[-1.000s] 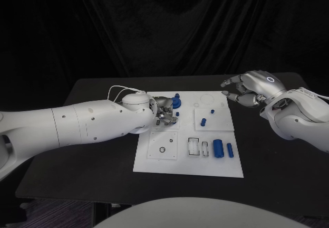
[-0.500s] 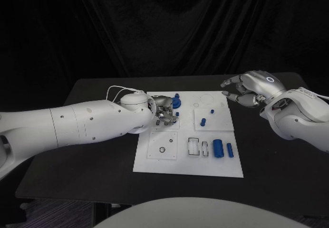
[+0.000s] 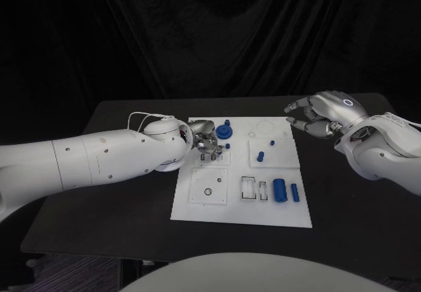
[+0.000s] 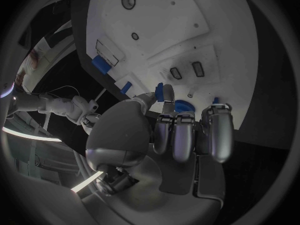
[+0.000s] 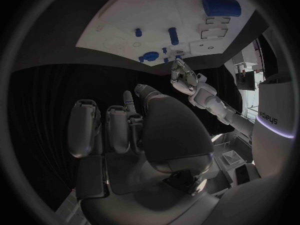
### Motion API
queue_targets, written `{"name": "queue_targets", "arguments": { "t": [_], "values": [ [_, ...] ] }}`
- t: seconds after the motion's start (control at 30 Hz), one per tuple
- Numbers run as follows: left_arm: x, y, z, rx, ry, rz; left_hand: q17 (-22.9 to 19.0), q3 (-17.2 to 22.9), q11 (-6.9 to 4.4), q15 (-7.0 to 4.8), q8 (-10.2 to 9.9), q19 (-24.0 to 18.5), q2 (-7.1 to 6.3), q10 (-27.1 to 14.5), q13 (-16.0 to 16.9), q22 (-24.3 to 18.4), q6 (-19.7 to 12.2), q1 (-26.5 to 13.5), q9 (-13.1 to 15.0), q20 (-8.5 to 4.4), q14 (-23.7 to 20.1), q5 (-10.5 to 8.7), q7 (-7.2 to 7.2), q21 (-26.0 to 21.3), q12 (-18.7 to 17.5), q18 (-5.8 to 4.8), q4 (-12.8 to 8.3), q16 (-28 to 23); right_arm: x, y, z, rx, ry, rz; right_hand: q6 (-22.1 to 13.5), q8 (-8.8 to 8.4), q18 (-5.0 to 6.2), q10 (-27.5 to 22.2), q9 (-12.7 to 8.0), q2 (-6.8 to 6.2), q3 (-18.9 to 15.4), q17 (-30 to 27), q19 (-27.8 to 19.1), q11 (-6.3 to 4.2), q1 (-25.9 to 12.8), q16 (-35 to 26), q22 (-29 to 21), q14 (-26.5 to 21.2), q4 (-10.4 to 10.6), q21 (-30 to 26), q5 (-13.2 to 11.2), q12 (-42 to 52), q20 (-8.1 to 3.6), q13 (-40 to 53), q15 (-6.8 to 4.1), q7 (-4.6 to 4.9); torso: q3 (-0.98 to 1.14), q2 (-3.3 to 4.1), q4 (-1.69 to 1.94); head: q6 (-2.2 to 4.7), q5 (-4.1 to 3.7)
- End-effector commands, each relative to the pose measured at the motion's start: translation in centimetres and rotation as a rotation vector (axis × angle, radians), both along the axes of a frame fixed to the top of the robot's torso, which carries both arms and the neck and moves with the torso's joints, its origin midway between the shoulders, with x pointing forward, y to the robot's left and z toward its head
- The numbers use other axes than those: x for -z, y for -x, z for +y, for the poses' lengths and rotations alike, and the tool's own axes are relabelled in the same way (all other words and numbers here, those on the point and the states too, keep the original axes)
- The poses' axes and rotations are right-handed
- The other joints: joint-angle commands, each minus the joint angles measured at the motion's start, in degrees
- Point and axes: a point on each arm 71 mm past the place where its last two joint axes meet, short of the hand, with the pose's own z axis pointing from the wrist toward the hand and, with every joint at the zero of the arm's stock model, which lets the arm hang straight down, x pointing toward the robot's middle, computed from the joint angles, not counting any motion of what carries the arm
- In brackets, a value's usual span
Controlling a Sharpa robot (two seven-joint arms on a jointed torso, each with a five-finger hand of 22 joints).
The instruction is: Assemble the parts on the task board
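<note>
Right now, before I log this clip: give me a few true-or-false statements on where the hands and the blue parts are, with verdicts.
1. The left hand is over the task board. True.
2. The right hand holds a blue part. False: it hovers off the board's far right corner, fingers curled, and nothing shows in it.
3. A large blue cylinder lies on the board's near right part. True.
4. The left hand's fingers pinch a small blue part. True, in the left wrist view.
5. The blue gear-shaped part lies off the board on the black table. False: it is on the board's far edge.
</note>
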Motion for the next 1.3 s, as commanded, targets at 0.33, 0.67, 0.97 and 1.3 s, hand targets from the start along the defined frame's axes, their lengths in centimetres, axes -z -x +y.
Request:
{"name": "queue_targets", "arguments": {
  "t": [0.33, 0.67, 0.97, 1.3],
  "values": [
    [0.2, 0.6, 2.0, -0.091, 0.1, 0.038, 15.09, 3.63, -0.4, -0.25, 1.18, -0.13, -0.75, 5.92, 15.07, 5.03, 0.54, -0.42, 2.18, -0.46, 6.05, -1.21, -0.63, 0.03, 0.15, -0.55, -2.41, 0.15, 0.1, 0.0, -0.3, 0.02, 0.006, 0.012, 0.54, -0.06, -0.91, 5.97, -0.12, -0.21, 0.34, 5.52, 1.23, 0.13, 0.77, -0.23, 10.96, 3.98, -0.47, -0.3, 0.37, 0.15, 0.24, 15.09, 0.28, 0.01, 0.0, -0.02, 0.04, 0.01, 0.41],
    [1.0, 1.3, 2.8, -0.127, 0.095, 0.055, 15.09, 4.35, -0.49, -0.31, 1.38, -0.19, -0.67, 5.92, 15.07, 5.0, 0.45, -0.33, 2.79, -0.51, 6.05, -1.36, -0.68, -0.05, 0.15, -0.53, -2.65, 0.15, 0.2, 0.0, -0.2, 0.022, 0.008, 0.015, 0.63, -0.06, -0.9, 5.97, -0.15, -0.32, 0.55, 5.49, 1.22, 0.08, 1.01, -0.26, 10.96, 3.97, -0.76, -0.32, 0.42, 0.15, 0.22, 15.09, 0.25, -0.05, 0.0, 0.03, 0.12, 0.01, 0.76],
    [1.8, 1.6, 2.9, -0.133, 0.109, -0.002, 15.09, 4.86, -0.51, -0.35, 1.41, -0.11, -0.68, 5.92, 15.07, 5.14, 0.25, -0.29, 3.16, -0.55, 6.05, -1.23, -0.67, 0.01, 0.15, -0.56, -2.81, 0.15, 0.2, 0.0, -0.2, 0.022, 0.009, 0.016, 0.69, -0.07, -0.9, 5.97, -0.2, -0.41, 0.78, 5.43, 1.22, 0.04, 1.25, -0.32, 10.95, 3.96, -1.06, -0.35, 0.47, 0.15, 0.19, 15.09, 0.21, -0.09, 0.06, -0.07, 0.06, 0.01, 0.88],
    [1.9, 1.8, 2.8, -0.137, 0.137, -0.107, 15.09, 5.3, -0.53, -0.38, 1.42, -0.04, -0.68, 5.92, 15.07, 5.25, 0.19, -0.27, 3.43, -0.58, 6.05, -0.92, -0.66, 0.06, 0.15, -0.58, -2.92, 0.15, 0.2, 0.1, -0.3, 0.024, 0.009, 0.018, 0.72, -0.07, -0.9, 5.97, -0.21, -0.43, 0.86, 5.47, 1.22, 0.03, 1.32, -0.28, 10.96, 3.97, -1.14, -0.32, 0.49, 0.15, 0.18, 15.09, 0.2, -0.11, 0.03, -0.01, 0.05, 0.01, 0.97]
  ]
}}
